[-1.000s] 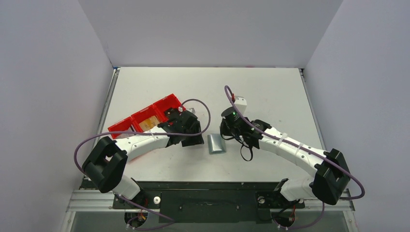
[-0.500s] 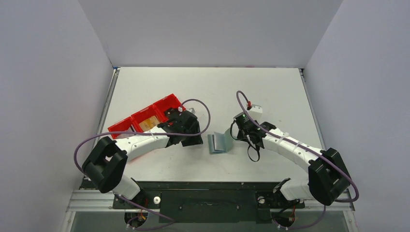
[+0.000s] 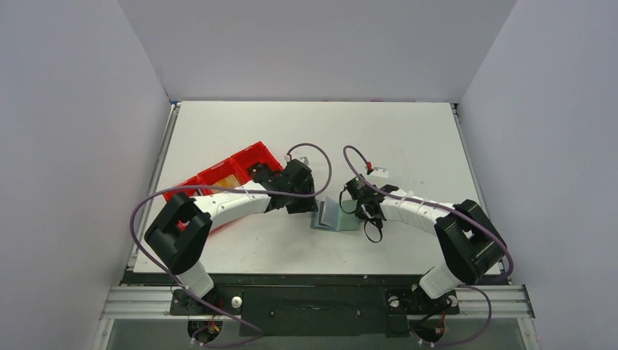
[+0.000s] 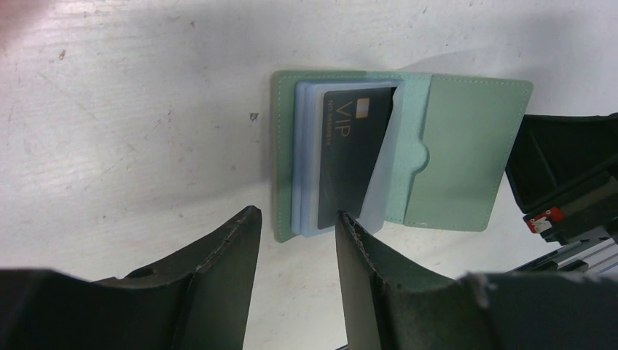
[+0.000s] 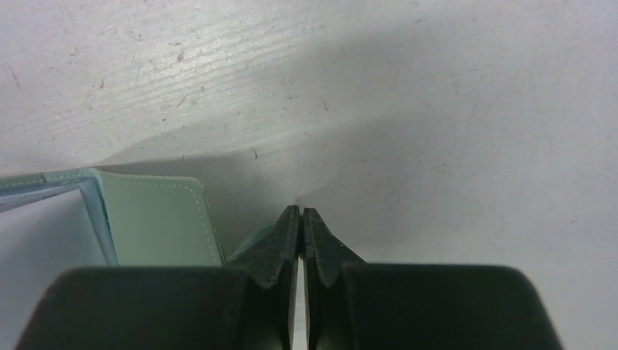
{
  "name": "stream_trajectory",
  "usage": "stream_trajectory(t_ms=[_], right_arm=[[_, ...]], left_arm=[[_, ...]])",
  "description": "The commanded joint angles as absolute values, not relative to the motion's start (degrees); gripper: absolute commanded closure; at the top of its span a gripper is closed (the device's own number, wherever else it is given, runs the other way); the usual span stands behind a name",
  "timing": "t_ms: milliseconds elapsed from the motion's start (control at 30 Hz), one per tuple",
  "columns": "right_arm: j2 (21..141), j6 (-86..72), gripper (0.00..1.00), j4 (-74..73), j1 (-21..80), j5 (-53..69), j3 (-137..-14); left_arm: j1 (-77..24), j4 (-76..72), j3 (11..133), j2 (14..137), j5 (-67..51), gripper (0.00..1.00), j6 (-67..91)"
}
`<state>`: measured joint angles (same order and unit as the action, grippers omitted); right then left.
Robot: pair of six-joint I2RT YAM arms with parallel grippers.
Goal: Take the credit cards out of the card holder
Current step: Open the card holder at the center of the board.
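Card holder [image 4: 466,153] is lying open on the table [image 3: 393,138], between the two grippers and just right of the red tray [image 3: 251,157]. Its cover is folding out toward the right arm, with the inner pocket facing up. Credit cards [image 4: 350,153] are sitting in that pocket as a stack: a dark one marked VIP on top, pale plastic sleeves around and beneath it.

A tan card [image 3: 229,183] appears to be lying in the tray's middle compartment, so one is likely out already.

Left gripper [image 4: 297,215] is hovering over the stack's near edge, jaws apart, nothing between them. Right gripper [image 5: 300,211] is sitting at the cover's outer edge, jaws pressed together. I cannot tell whether it is pinching the edge or only pinning it.

Step in hand, as I judge it: lining up on the next card. The next move is calling for a descent until the fingers straddle one thin edge. Then comes a light pinch and a pull along the pocket while the cover is being kept open.
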<state>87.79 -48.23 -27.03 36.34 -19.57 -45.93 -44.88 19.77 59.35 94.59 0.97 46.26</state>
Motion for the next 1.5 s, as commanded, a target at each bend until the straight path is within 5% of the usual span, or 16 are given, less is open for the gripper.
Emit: stream_trajectory(t_ms=[0, 533, 767, 933, 1467], right_arm=[[89.6, -48.9, 1.00, -23.5, 35.9, -20.8, -45.7], [86.5, -47.6, 1.00, -22.6, 34.8, -19.8, -46.2], [78.2, -47.5, 0.66, -24.7, 33.7, -19.5, -46.5], [70.9, -47.5, 0.57, -28.9, 32.5, -21.7, -46.7], [66.6, -46.9, 0.58, -25.1, 31.3, -13.9, -41.9]], left_arm=[[-45.2, 17.6, 63.1, 96.7, 0.8, 0.60, 45.0], [-47.7, 17.5, 70.5, 103.7, -0.7, 0.75, 43.3], [-50.0, 16.5, 73.3, 106.0, -3.1, 0.76, 43.9], [-51.6, 14.5, 75.7, 109.2, -5.5, 0.76, 44.9], [-52.8, 8.6, 75.0, 116.9, -1.4, 0.81, 56.3]])
